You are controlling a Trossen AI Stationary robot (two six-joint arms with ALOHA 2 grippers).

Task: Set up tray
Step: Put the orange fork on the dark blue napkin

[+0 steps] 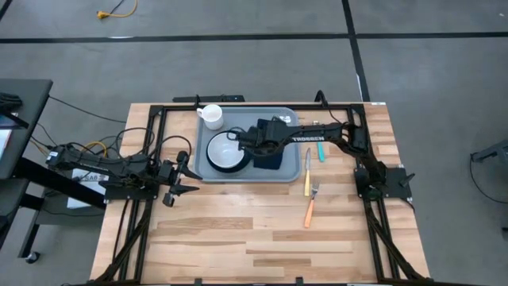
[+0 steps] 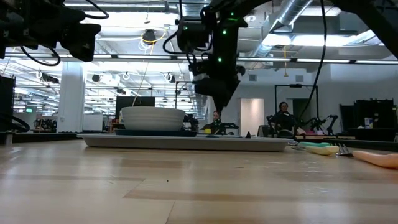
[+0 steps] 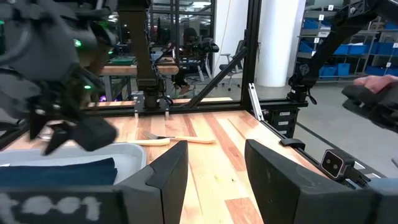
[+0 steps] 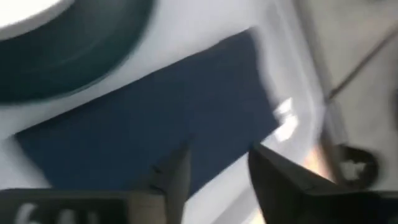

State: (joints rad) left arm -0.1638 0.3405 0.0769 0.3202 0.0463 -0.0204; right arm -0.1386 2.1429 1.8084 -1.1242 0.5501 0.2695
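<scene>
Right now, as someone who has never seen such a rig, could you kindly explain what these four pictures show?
Two dark robot arms work at a wooden table. One picture looks straight down, one looks level across the tabletop, and two come from cameras on the wrists. A grey-blue tray holds a plate with a bowl, a white mug and a navy napkin. A knife, a fork and a teal utensil lie beside it. The right gripper hovers over the napkin, fingers apart, holding nothing. The left gripper waits open beside the tray.
</scene>
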